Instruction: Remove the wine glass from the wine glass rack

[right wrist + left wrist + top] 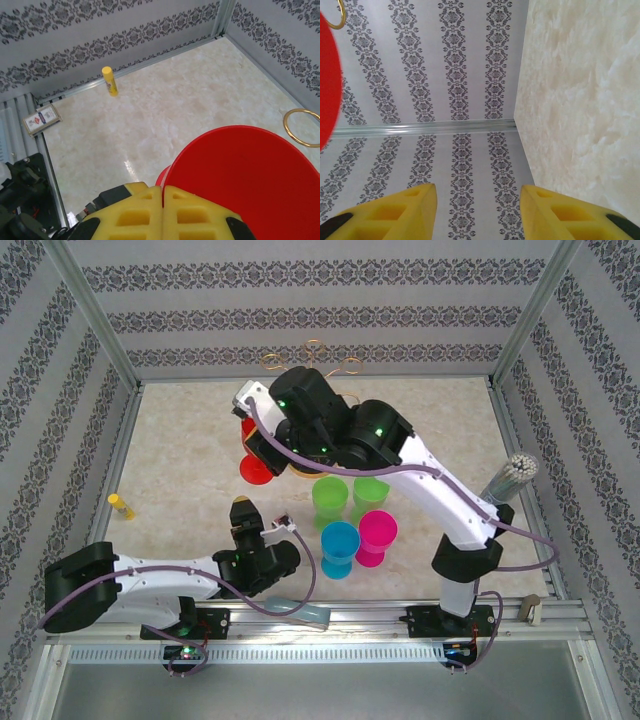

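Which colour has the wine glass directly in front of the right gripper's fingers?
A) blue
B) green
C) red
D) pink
C: the right wrist view shows a red wine glass just beyond the shut yellow fingers of the right gripper; the blue glass, pink glass and green glasses stand on the table nearer the arm bases.

Around you stand grey walls [300, 300] banded with dark damask, aluminium corner posts [90, 310], and an evenly lit, glossy cream marbled table [180, 440].
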Motion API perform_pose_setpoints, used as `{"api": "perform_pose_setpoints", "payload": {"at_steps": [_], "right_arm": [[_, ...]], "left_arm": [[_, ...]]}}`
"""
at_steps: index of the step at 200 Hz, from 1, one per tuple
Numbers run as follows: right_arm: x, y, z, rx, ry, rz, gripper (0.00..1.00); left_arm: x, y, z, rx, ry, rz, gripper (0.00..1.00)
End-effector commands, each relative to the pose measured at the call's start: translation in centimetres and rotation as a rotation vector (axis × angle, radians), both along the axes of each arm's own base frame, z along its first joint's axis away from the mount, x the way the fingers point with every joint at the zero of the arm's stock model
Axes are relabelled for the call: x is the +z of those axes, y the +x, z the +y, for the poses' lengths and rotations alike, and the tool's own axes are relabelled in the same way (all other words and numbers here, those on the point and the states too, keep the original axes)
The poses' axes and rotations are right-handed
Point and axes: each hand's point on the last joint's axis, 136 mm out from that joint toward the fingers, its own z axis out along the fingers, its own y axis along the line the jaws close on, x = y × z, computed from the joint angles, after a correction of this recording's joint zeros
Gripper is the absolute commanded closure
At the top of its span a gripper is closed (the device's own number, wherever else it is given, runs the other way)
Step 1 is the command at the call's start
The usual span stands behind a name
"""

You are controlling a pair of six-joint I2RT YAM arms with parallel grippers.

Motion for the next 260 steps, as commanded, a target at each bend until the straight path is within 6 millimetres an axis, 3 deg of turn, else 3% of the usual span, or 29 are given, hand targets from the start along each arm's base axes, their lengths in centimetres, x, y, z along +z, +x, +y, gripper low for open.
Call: {"api": "perform_pose_setpoints", "payload": {"at_steps": [1,45,99,145,176,217,260], "right_arm": [[2.7,-1.2,-1.4,-0.009,0.076,-0.010,1.00],[4.1,-3.2,-4.2,-0.015,0.115,0.000,1.00],[3.6,-5.5,-6.7,-0.028,0.129,0.025,1.00],[2.1,-7.0,-6.7,-0.028,0.116,0.042,1.00],[0.9,-8.0,-6.3,-0.026,0.120,0.060,1.00],[-0.8,-8.7,-6.4,-0.053,0.089,0.071,1.00],[-3.2,-9.5,-5.5,-0.054,0.044,0.079,1.00]], "left_arm": [[0.7,0.2,0.4,0.018,-0.056,-0.023,0.52],[1.8,0.4,0.9,0.027,-0.122,-0.048,0.51],[5.8,0.5,2.9,0.056,-0.345,-0.144,0.46],[8.7,0.5,6.0,0.115,-0.546,-0.209,0.39],[9.1,0.8,7.8,0.162,-0.739,-0.181,0.36],[10.1,1.6,7.6,0.151,-0.846,-0.208,0.34],[10.1,2.1,8.1,0.158,-1.098,-0.165,0.33]]}}
